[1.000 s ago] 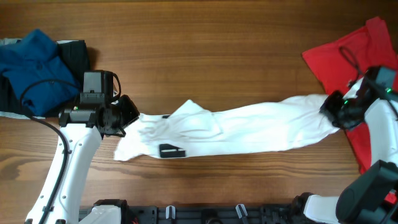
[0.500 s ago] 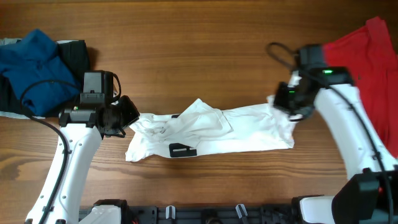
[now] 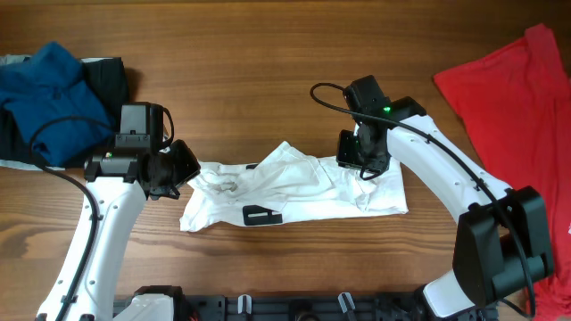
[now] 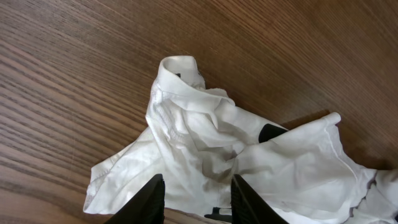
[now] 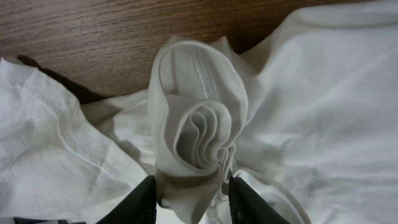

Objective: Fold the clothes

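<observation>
The white T-shirt (image 3: 303, 192) lies crumpled across the middle of the table, its right end doubled back over itself and a black label (image 3: 259, 215) near its front edge. My left gripper (image 3: 186, 169) hovers at the shirt's left end; in the left wrist view its fingers (image 4: 151, 200) stand apart over the cloth (image 4: 205, 143), pinching nothing. My right gripper (image 3: 361, 169) is just above the shirt's upper right part. A loose rolled fold of white cloth (image 5: 199, 124) sits between its parted fingers (image 5: 144, 202). The red shirt (image 3: 517, 98) lies flat at the far right.
A blue garment (image 3: 49, 98) is heaped on dark cloth (image 3: 107, 76) at the back left, just behind the left arm. A black rail (image 3: 294, 308) runs along the table's front edge. Bare wood shows behind the white shirt.
My right gripper swept left from beside the red shirt to mid-table, dragging the shirt's right end back over itself, then parted its jaws. The left arm stayed put.
</observation>
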